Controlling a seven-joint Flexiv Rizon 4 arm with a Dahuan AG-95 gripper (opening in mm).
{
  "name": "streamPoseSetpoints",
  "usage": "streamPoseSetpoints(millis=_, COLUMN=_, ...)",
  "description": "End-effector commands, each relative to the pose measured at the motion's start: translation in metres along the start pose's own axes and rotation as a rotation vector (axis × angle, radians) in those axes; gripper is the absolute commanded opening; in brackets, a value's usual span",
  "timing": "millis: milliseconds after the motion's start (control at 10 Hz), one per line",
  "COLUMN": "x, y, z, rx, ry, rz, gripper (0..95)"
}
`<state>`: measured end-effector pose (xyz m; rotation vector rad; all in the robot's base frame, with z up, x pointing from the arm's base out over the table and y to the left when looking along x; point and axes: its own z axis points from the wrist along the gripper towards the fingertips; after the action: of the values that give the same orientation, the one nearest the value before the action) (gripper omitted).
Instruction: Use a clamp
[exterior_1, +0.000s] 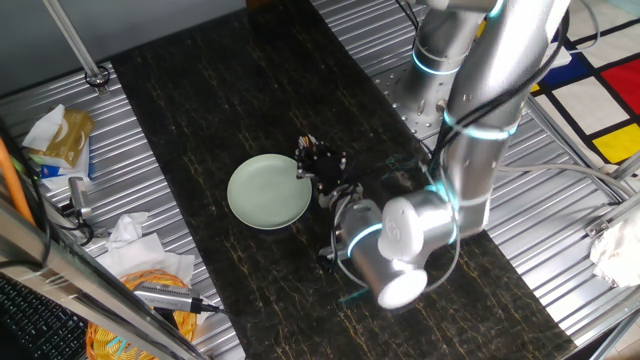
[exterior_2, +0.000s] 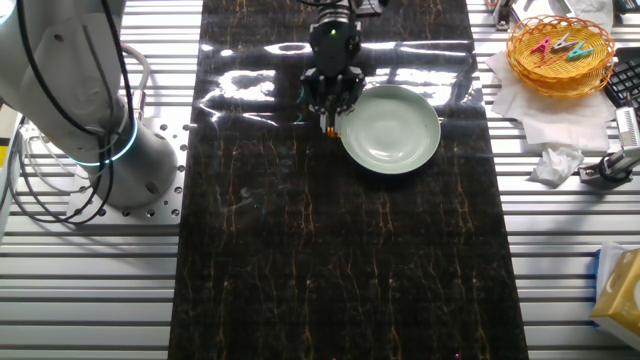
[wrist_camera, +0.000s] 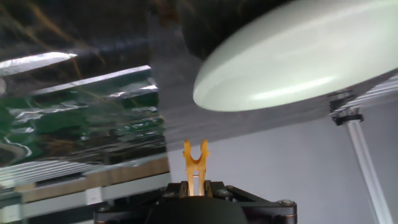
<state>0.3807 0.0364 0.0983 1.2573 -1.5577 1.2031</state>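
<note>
In the hand view my gripper (wrist_camera: 194, 186) is shut on the small orange clamp (wrist_camera: 195, 163), whose two prongs point forward in a V. The pale green plate (wrist_camera: 298, 56) fills the upper right of that view, its rim a short way ahead of the prongs. In the other fixed view my gripper (exterior_2: 331, 108) hangs at the plate's left rim (exterior_2: 352, 150), with the orange clamp (exterior_2: 332, 131) at the fingertips. In one fixed view the gripper (exterior_1: 322, 170) stands just right of the plate (exterior_1: 268, 190); the clamp's orange tip shows there.
A yellow basket (exterior_2: 560, 48) with several coloured clips stands on white paper at the far right. Crumpled tissues (exterior_2: 553, 165) and tools lie beside it. The arm's base (exterior_2: 95, 150) stands left of the dark mat (exterior_2: 330, 270).
</note>
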Motion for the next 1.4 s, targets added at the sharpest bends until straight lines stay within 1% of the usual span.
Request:
streamPoseSetpoints(millis=100, x=-0.001, y=-0.001, z=0.004, rx=0.052, ry=0.011, rz=0.002, gripper=0.0)
streamPoseSetpoints(millis=400, x=0.000, y=0.001, z=0.011, rx=0.110, ry=-0.001, rz=-0.030, gripper=0.0)
streamPoseSetpoints(millis=500, x=0.001, y=0.002, z=0.013, rx=0.120, ry=-0.003, rz=-0.036, gripper=0.0)
streamPoseSetpoints(millis=800, x=-0.001, y=0.003, z=0.019, rx=0.136, ry=-0.008, rz=-0.025, gripper=0.0)
streamPoseSetpoints(millis=1000, x=0.001, y=0.000, z=0.022, rx=0.152, ry=-0.010, rz=-0.010, gripper=0.0)
streamPoseSetpoints(millis=1100, x=0.002, y=-0.005, z=0.025, rx=0.163, ry=-0.022, rz=-0.006, gripper=0.0)
streamPoseSetpoints(millis=1200, x=0.004, y=-0.011, z=0.027, rx=0.164, ry=-0.037, rz=-0.005, gripper=0.0)
streamPoseSetpoints(millis=1300, x=0.004, y=-0.019, z=0.028, rx=0.164, ry=-0.047, rz=-0.006, gripper=0.0)
streamPoseSetpoints(millis=1400, x=0.001, y=-0.025, z=0.030, rx=0.165, ry=-0.055, rz=-0.009, gripper=0.0)
